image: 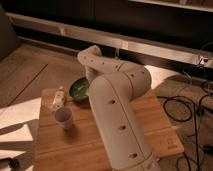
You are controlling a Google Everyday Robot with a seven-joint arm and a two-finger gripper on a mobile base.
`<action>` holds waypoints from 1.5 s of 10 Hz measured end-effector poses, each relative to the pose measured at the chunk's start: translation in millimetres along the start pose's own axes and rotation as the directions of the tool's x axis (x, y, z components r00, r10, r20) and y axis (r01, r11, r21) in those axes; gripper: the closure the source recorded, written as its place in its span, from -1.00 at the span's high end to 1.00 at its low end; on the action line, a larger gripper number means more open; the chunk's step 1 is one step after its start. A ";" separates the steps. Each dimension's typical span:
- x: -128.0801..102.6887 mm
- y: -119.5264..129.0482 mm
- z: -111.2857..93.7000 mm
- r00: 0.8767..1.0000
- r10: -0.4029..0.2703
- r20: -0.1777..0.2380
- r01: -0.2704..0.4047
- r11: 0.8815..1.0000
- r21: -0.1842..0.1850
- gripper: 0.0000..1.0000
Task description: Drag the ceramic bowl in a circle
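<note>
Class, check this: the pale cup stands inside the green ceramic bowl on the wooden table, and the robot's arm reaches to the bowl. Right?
No. The camera view shows the cup standing on the table itself, apart from the ceramic bowl, not inside it. The arm does reach the bowl; its gripper is hidden behind it there.

Ceramic bowl (79, 90): glossy dark green glaze is seen inside, with a darker rim. Bench (150, 127): wood, planked grain is noted, matt warm brown. Arm (117, 112): a smooth off-white shell, plastic-looking, satin, dotted with small dark holes. The pincer is hidden behind the arm's end, at the bowl's far side, so its finish cannot be judged. Cup (63, 118): pale grey, smooth, matt. Cables (186, 107): black, smooth-coated. Floor (30, 75): dull and matt.
</note>
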 end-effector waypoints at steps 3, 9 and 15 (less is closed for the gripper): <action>40.3 14.8 -17.3 0.999 -0.037 -0.021 0.036 0.998 -0.055 -1.00; 121.2 -45.6 -15.1 0.993 0.013 -0.117 -0.010 1.000 0.029 -1.00; 65.4 -101.4 5.7 0.990 0.112 -0.084 -0.095 0.978 0.183 -1.00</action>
